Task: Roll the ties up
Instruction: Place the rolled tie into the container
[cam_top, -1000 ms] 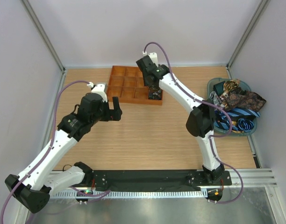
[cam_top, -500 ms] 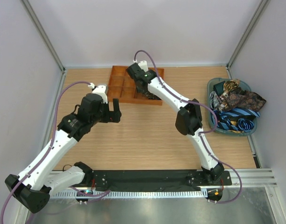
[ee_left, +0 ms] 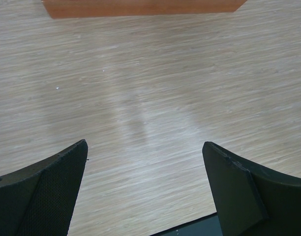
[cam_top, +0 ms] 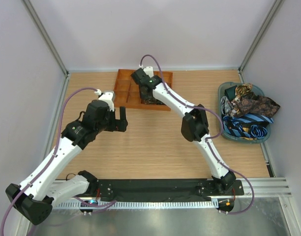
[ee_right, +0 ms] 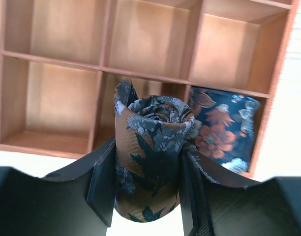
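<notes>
Right wrist view showed my right gripper (ee_right: 148, 196) pinching a rolled tie (ee_right: 153, 142) between its two black fingers (ee_right: 102, 182), with the jaws part closed against the sides of the coil. The coil stood upright and its fabric was brown-gold with a dark blue-grey leaf pattern. It hung at the near row of the orange tray (ee_right: 145, 73), in front of the compartment next to the corner one; I could not tell whether its base had entered that compartment. A second coil (ee_right: 222, 135), blue with orange flowers, lay on its side in the corner compartment, just beside the held coil. Top external view partly hid both coils under my right gripper (cam_top: 151, 97), but it alone showed the whole tray (cam_top: 125, 91) at the far side of the table (cam_top: 155, 142) and the loose ties (cam_top: 251, 105), paisley and blue striped, heaped in a teal basket (cam_top: 239, 139) at the right edge. That view also placed my left gripper (cam_top: 122, 118) near the tray's left front corner, apart from it. Left wrist view showed my left gripper (ee_left: 145, 152) spread wide over bare wood, holding nothing, with the tray's near wall (ee_left: 140, 7) at the top edge.
</notes>
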